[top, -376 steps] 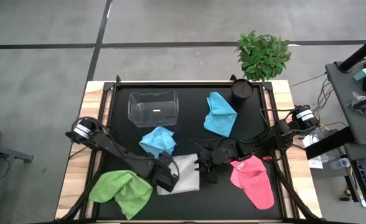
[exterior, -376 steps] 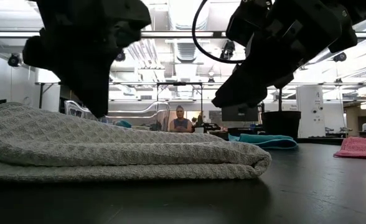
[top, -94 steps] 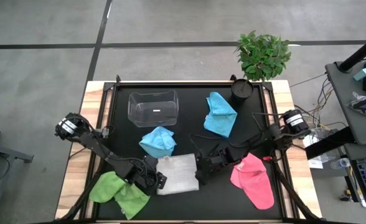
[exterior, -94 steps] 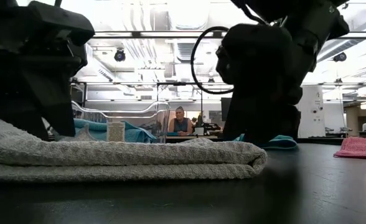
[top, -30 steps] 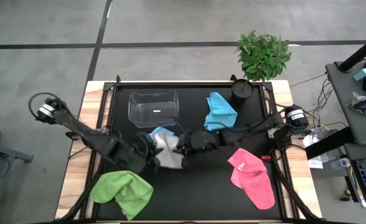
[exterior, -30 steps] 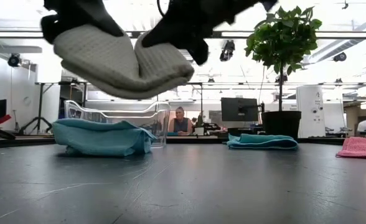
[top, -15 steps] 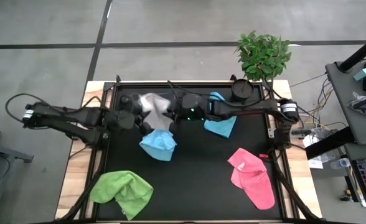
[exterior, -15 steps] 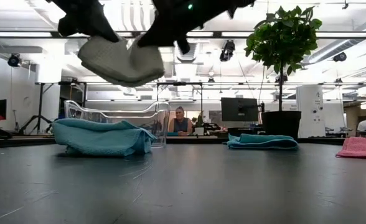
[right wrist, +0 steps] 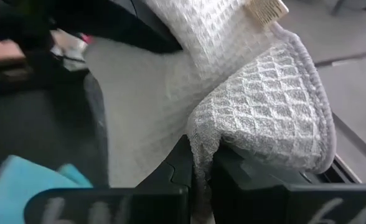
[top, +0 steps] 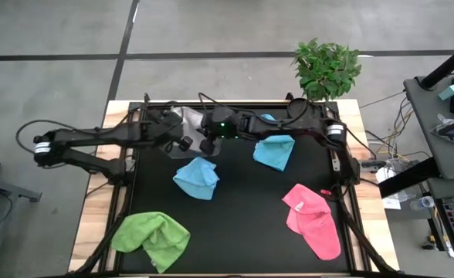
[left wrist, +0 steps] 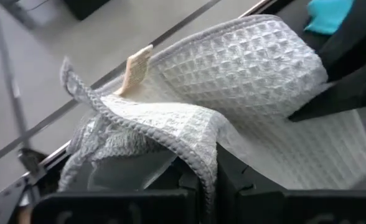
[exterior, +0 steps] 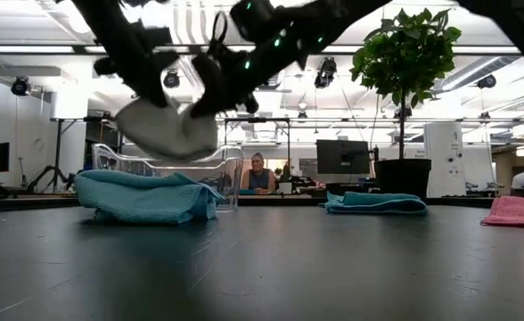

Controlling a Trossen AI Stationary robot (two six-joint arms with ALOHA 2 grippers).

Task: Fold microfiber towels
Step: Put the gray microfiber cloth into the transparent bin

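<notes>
The folded pale grey-white towel [top: 188, 118] hangs in the air between both grippers, over the clear tub [exterior: 230, 169] at the table's far left. In the low view the towel [exterior: 166, 127] sags just above the tub's rim. My left gripper [top: 177, 136] and my right gripper [top: 210, 137] are both shut on it, close together. One light blue towel [top: 196, 177] lies bunched at the table's middle, the other [top: 273, 151] at the far right. The pink towel [top: 313, 220] lies near right and the lime green one [top: 151, 238] near left. My left gripper pinches a folded edge of the towel [left wrist: 203, 155] between its two fingers, several layers thick. The towel is lifted clear and drapes slack over and beyond the fingers. My right gripper pinches a folded, hemmed edge of the towel [right wrist: 200, 138] between its two fingers, several layers. The towel is lifted clear and bulges slack beside the fingers, its tag [right wrist: 265, 9] sticking up.
A potted plant [top: 326, 68] stands at the far right corner, with my right arm stretched across the table in front of it. The black mat [top: 242, 216] shows bare between the towels at the middle and near side.
Both grippers have carried the grey-white towel from above the table's middle toward the far edge and a little left, and now hold it over the tub. In the low view it has come down toward the tub's rim. The towel stays bunched and slack between them.
</notes>
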